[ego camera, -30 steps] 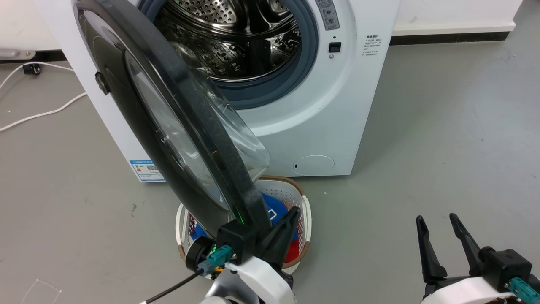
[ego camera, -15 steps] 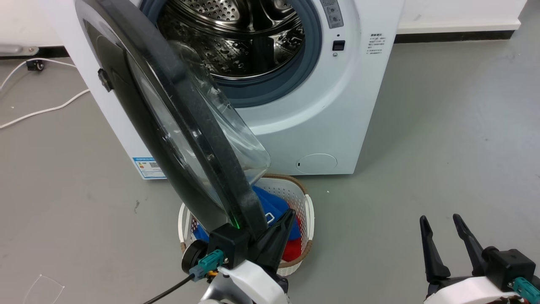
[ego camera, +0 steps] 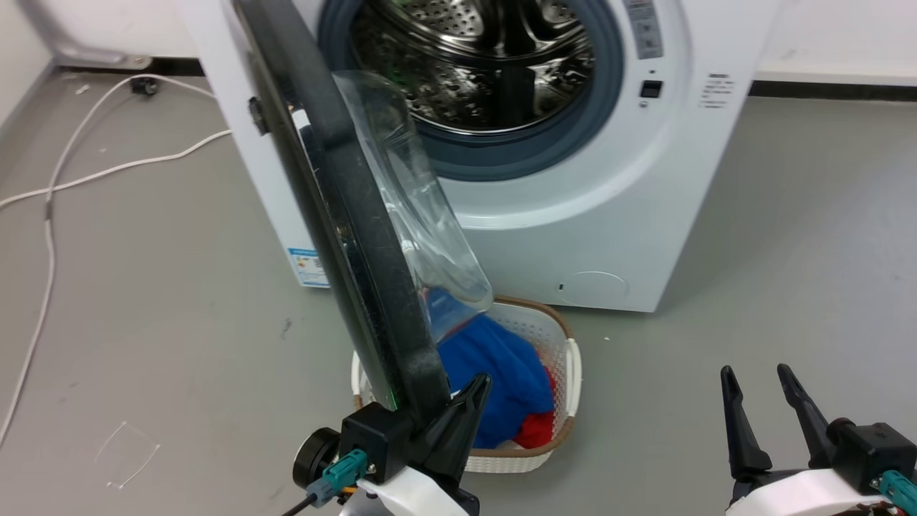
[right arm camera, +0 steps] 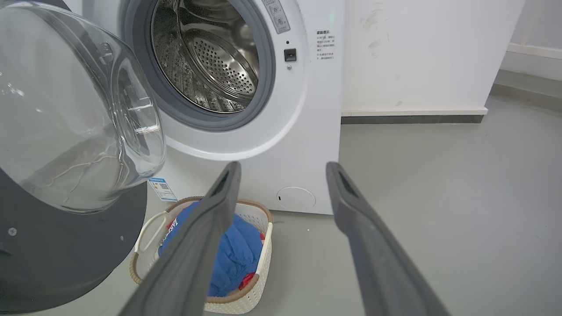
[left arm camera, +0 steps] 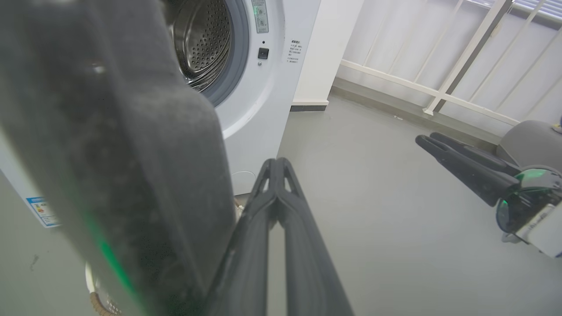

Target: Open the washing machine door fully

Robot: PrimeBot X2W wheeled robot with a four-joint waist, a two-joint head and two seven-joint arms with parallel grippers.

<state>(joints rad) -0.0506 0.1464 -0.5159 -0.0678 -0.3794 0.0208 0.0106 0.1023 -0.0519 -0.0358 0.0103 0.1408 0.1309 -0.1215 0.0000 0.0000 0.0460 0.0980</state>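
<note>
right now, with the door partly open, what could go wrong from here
1. The left pincer is shut and only lies against the door rim, not clamped on it, so it could slip off and the door might swing back.
2. The basket sits just under the door's lower edge, so the arm may knock it.
3. A white cable lies on the floor to the left, the side the door opens towards, and could snag.

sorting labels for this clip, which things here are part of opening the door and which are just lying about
Job in hand:
door
washer it hangs on
left hand, shut, beside the door's rim

Lying about:
basket
clothes in it
cable
right hand, open, apart from the door
</note>
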